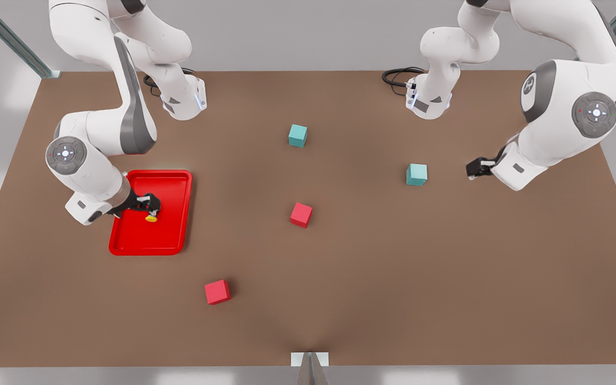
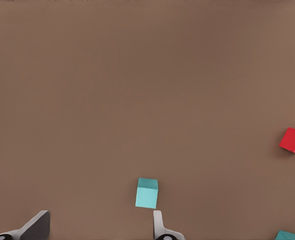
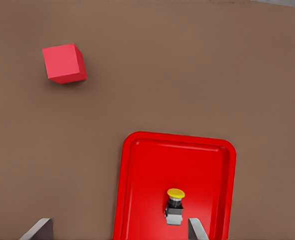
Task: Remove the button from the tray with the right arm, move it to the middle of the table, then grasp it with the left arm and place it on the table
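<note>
The button (image 1: 151, 218) has a yellow cap on a small black and grey body and lies in the red tray (image 1: 173, 184) at the front view's left. My right gripper (image 1: 148, 207) hovers over the tray just above the button. In the right wrist view the button (image 3: 175, 194) sits inside the tray (image 3: 137, 200), close to one of the gripper's fingers (image 3: 197, 230), and the right gripper (image 3: 117, 233) is open and holds nothing. My left gripper (image 1: 471, 170) waits open above the table (image 1: 393, 278) at the front view's right, also seen from its wrist camera (image 2: 97, 232).
Two teal cubes (image 1: 298, 135) (image 1: 416, 174) and two red cubes (image 1: 301, 214) (image 1: 217, 292) are scattered on the table. The nearer teal cube (image 2: 147, 193) lies just ahead of the left gripper. A red cube (image 3: 64, 63) sits beyond the tray.
</note>
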